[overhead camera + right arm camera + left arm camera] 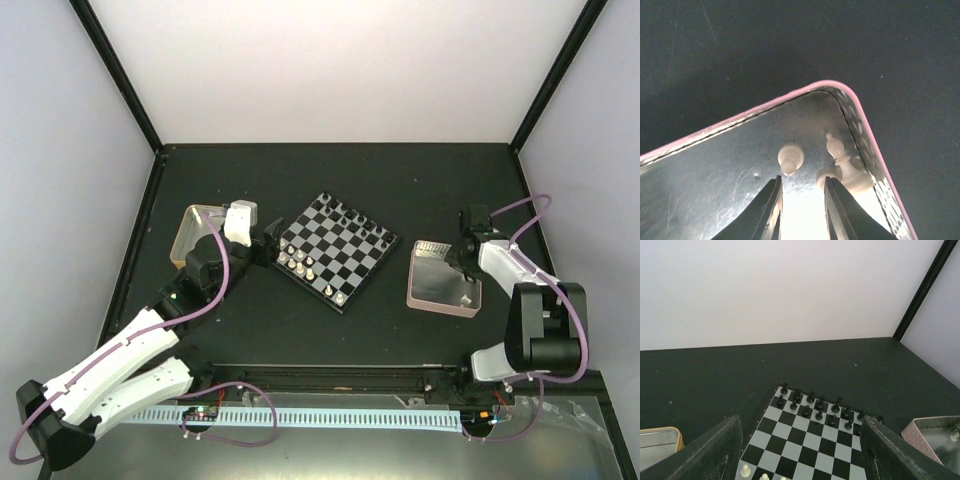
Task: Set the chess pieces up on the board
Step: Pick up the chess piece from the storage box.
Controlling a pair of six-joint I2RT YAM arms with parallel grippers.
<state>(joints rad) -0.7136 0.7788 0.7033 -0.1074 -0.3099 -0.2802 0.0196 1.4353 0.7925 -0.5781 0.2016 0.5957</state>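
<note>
Right gripper (pixel 803 182) fingers narrowly parted, empty, low over pink tray (pixel 740 117). White pawn (pixel 790 157) just ahead, white bishop (pixel 842 160) beside it, in corner. Risk: my finger clips bishop, or narrow gap nudges pawn away. Board (pixel 335 250) well apart; left gripper (pixel 800 422) spread wide over it, empty.

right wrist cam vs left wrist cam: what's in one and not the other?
Right wrist only: a close look into a corner of the pink tray. Three cream pieces lie there, a pawn and a taller piece by the wall partly covering another. The right gripper is just short of them, jaws narrowly apart and empty.
Left wrist only: the board, black pieces in two rows along its far edge, cream ones at the near edge, a yellow-rimmed tin, and the left gripper wide open.
Both: the pink tray and the dark table.
</note>
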